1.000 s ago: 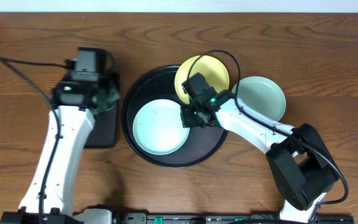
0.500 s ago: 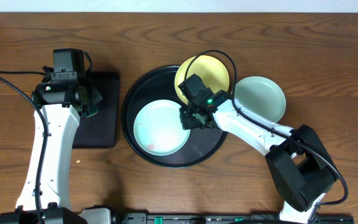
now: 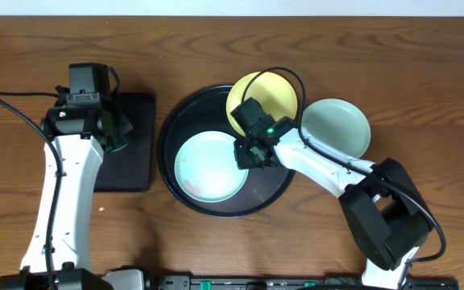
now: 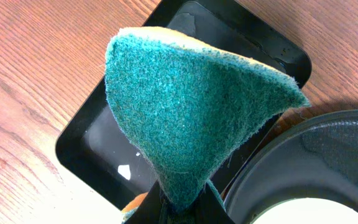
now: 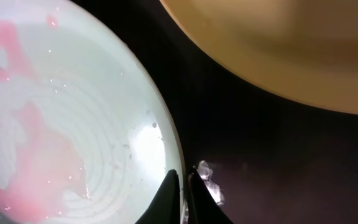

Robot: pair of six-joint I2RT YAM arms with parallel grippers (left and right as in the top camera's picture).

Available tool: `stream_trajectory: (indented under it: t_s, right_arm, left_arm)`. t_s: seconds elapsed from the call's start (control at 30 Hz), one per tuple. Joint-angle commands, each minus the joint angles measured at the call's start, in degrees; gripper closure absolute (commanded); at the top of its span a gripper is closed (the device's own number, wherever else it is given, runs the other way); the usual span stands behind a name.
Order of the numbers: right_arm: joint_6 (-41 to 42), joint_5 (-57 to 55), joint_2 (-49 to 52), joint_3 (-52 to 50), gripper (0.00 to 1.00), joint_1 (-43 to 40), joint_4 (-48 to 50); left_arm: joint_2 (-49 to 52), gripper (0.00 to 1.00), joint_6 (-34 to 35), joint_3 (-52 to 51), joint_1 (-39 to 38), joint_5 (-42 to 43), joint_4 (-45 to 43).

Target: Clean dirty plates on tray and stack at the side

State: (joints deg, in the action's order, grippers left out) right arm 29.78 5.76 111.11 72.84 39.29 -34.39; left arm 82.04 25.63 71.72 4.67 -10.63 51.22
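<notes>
A light blue plate [image 3: 208, 166] with reddish smears lies in the round black tray [image 3: 185, 114]. My right gripper [image 3: 246, 155] is shut on this plate's right rim; the wrist view shows the fingers [image 5: 183, 186] pinching the rim of the smeared plate [image 5: 61, 118]. A pale yellow plate [image 3: 274, 90] leans on the tray's far rim and shows in the right wrist view [image 5: 278, 43]. A second mint plate [image 3: 341, 122] lies on the table to the right. My left gripper [image 4: 182, 199] is shut on a teal sponge [image 4: 191, 106] above the rectangular tray.
A small rectangular black tray [image 3: 135, 153] lies left of the round tray and shows under the sponge in the left wrist view [image 4: 104, 143]. Black cables run across the far left of the wooden table [image 3: 425, 64].
A second ago my left arm was above the rectangular tray; it swung left and then held still. The blue plate has shifted slightly in the tray with my right gripper.
</notes>
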Motion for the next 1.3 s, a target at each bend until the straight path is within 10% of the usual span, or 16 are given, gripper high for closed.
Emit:
stream_trajectory:
  t_s: [0.0,1.27]
  right_arm:
    - [1.0,0.5,1.9,0.9,0.94,0.0,0.6]
    - [-0.2,2.7,2.8,3.5,0.99,-1.1,-1.0]
  left_arm:
    - [0.3,0.93,-0.5,0.9,0.2,-0.3,0.2]
    - [0.3,0.92,-0.5,0.9,0.2,-0.3,-0.3]
